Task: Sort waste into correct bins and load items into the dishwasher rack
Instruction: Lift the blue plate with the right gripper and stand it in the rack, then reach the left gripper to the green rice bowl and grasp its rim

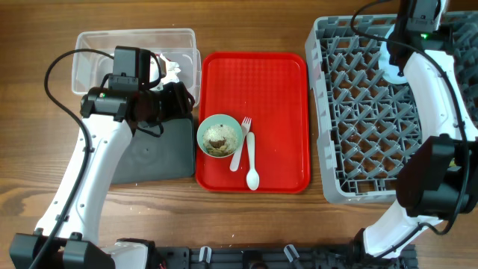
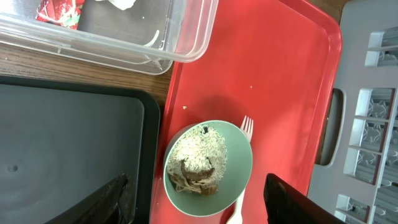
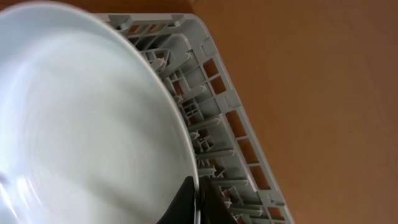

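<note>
While the light blue plate was pinched at its rim by the right gripper over the rack, wrapper and tissue were found in the clear tub. Fork, spoon and, under the open-jawed left gripper, the scrap-filled bowl were noted unsorted on the red tray.

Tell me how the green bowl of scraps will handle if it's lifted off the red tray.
The bowl looks like thin plastic, so it is probably light and rigid. The scraps are heaped loose, so tilting would likely spill them. The fork lies right beside its rim and may get nudged.
</note>
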Robot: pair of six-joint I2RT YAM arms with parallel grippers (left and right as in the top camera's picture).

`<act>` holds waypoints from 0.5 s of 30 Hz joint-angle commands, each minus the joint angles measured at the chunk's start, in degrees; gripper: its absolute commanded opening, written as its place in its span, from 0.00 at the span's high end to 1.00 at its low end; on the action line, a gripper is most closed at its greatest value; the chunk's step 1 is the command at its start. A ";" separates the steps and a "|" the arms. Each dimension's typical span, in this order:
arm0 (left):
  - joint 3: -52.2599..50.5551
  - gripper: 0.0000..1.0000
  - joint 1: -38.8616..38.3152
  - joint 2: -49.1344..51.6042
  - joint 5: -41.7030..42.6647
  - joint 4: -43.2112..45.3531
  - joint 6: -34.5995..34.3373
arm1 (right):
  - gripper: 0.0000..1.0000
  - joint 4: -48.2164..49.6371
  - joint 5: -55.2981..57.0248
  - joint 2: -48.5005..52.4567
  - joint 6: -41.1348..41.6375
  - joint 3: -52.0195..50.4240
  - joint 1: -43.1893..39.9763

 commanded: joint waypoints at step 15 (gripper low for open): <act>0.28 0.32 0.15 -1.14 -0.74 0.28 0.28 | 0.16 -12.39 -29.94 -11.08 6.32 0.11 1.07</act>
